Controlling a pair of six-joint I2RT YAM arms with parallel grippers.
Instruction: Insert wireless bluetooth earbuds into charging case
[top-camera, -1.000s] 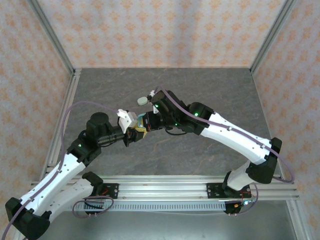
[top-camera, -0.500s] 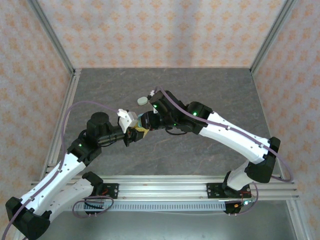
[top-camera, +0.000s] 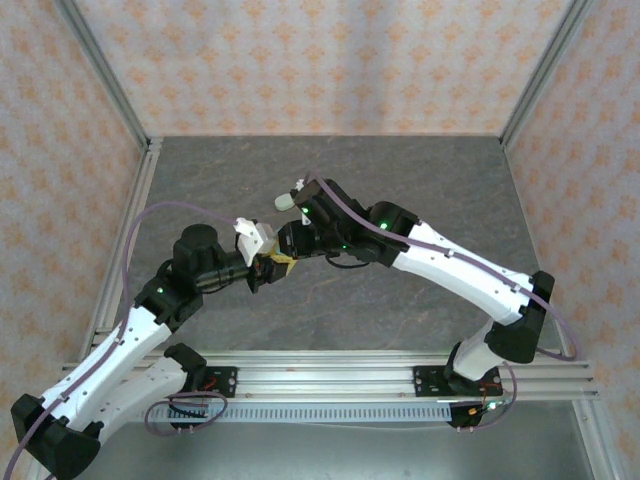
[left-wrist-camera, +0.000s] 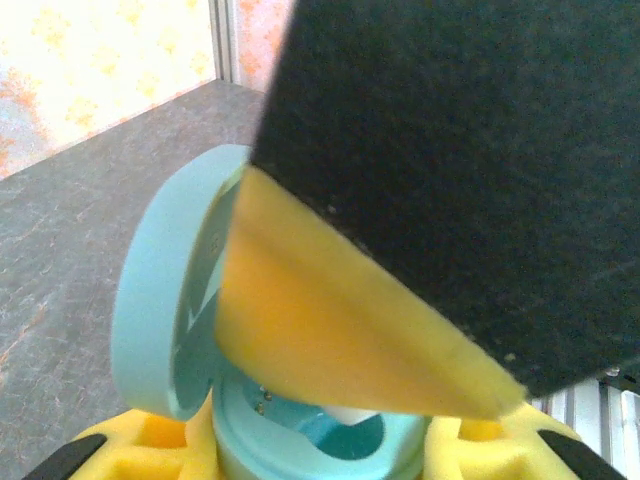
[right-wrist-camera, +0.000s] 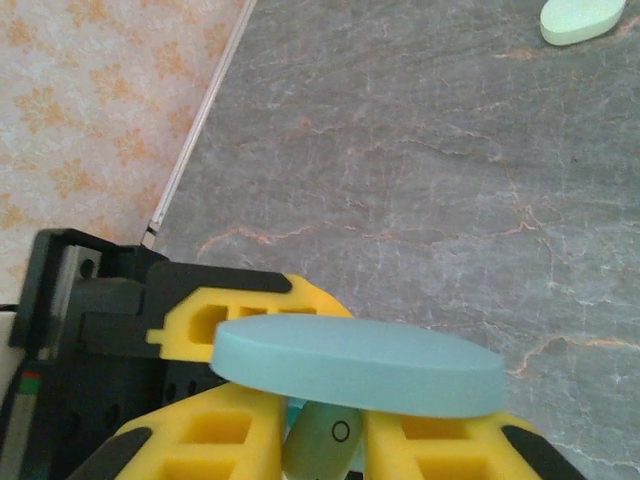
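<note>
**Table** (top-camera: 420, 180): grey, stone-patterned slab, walled on three sides by patterned panels.

**Left arm** (top-camera: 120, 345) and **right arm** (top-camera: 470, 275): white and black, reaching inward from the near rail so that their wrists meet over the middle of the table.

**Left gripper** (top-camera: 268, 270): yellow fingers closed against both sides of the base of the charging case, holding it clear of the table.

**Right gripper** (top-camera: 287, 248): tips set down at the open case, just beside the left gripper. The jaws stand a narrow gap apart. One yellow finger pad, seen from the left wrist, slants into the mouth of the case. Whether the fingers pinch what lies between them cannot be told.

**Charging case** (left-wrist-camera: 235, 440): light blue and oval. Its lid (left-wrist-camera: 150, 310) is swung open to one side, and from the right wrist it appears edge-on across the fingertips.

**Second case** (right-wrist-camera: 583, 18): pale green and shut, lying on the table beyond the grippers, apart from both.

**Earbud** (right-wrist-camera: 322, 442): small and pale, marked with a tiny ring. It sits between the right fingertips beneath the lid. From the left wrist it shows as a white edge in the well of the base.
</note>
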